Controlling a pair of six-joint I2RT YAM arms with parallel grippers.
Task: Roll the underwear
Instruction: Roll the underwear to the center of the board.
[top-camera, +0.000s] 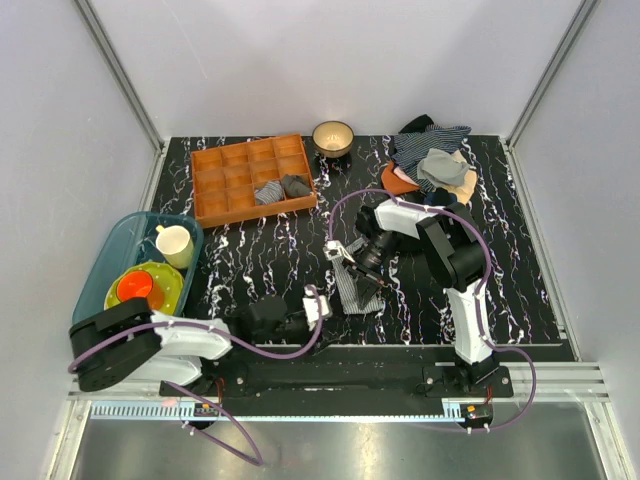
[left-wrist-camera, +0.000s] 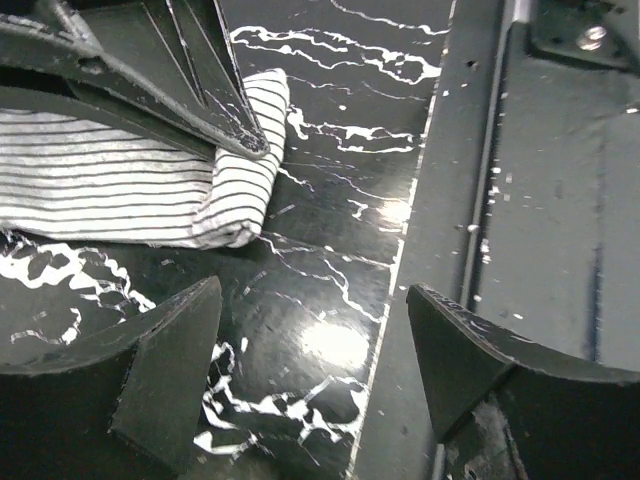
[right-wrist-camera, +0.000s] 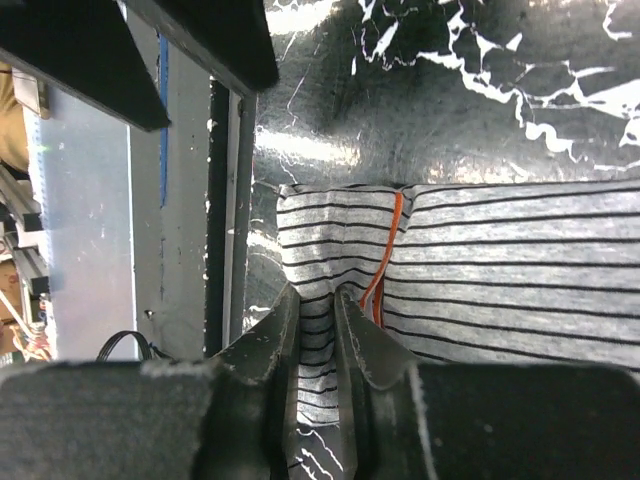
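The underwear (top-camera: 356, 287), white cloth with thin grey pinstripes, lies folded on the black marbled table (top-camera: 500, 300) near the front edge. In the right wrist view it (right-wrist-camera: 480, 270) shows an orange-red strip along one fold. My right gripper (right-wrist-camera: 317, 297) is shut on a pinch of this cloth near its edge; it also shows in the top view (top-camera: 365, 281). My left gripper (left-wrist-camera: 310, 340) is open and empty, low over the table just left of the underwear (left-wrist-camera: 110, 190), with the right gripper's fingers on the cloth's end.
An orange compartment tray (top-camera: 252, 178) with two rolled cloths stands at the back left, a bowl (top-camera: 332, 136) to the right of it. A pile of clothes (top-camera: 432, 160) lies at the back right. A blue bin (top-camera: 120, 250) with cup and plates stands at left. The metal front rail (left-wrist-camera: 500, 200) runs beside the left gripper.
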